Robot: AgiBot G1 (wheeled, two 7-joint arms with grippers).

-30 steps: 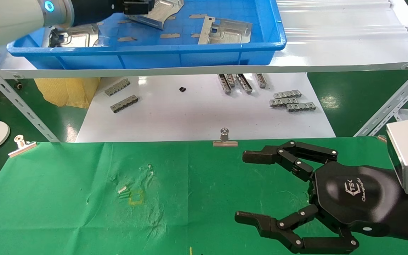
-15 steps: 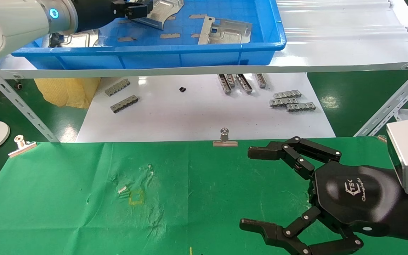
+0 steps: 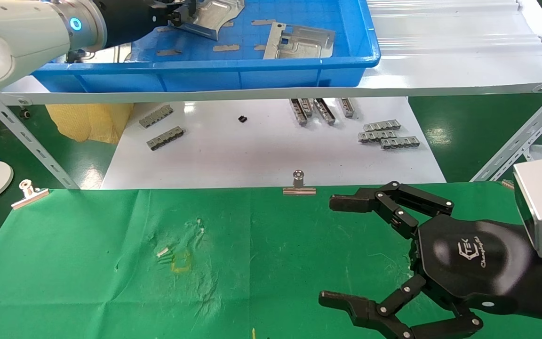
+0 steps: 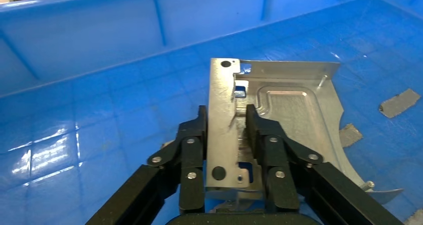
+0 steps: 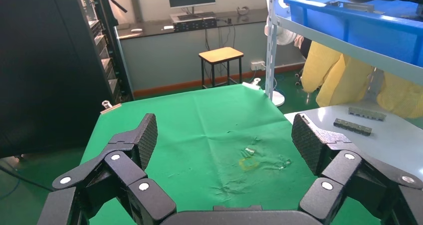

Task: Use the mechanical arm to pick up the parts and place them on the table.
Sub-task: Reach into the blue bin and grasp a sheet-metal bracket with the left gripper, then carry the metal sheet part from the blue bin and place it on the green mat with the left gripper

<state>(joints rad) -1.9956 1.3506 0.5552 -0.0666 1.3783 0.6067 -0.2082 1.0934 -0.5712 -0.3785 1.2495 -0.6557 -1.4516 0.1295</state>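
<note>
My left gripper [image 3: 179, 12] reaches into the blue tray [image 3: 205, 70] on the upper shelf. It is closing on the upright flange of a shiny silver plate part [image 3: 217, 16]. In the left wrist view the black fingers [image 4: 192, 145] close in on that flange from both sides, and the plate [image 4: 294, 105] tilts over the tray floor. A second plate part [image 3: 299, 41] lies in the tray to the right. My right gripper [image 3: 336, 250] is open and empty, hovering over the right of the green table [image 3: 87, 263]. The right wrist view [image 5: 224, 140] shows only green cloth between its fingers.
Small grey strips [image 3: 226, 47] lie on the tray floor. Grey notched strips [image 3: 388, 133] rest on the white board under the shelf. Binder clips [image 3: 299, 186] pin the cloth's far edge. A faint yellow mark [image 3: 180, 262] sits left of centre. Slanted shelf struts [image 3: 520, 141] flank the board.
My left arm has shifted slightly over the tray, with its fingers staying at the plate, which has hardly moved. My right gripper's fingers have spread a little wider.
</note>
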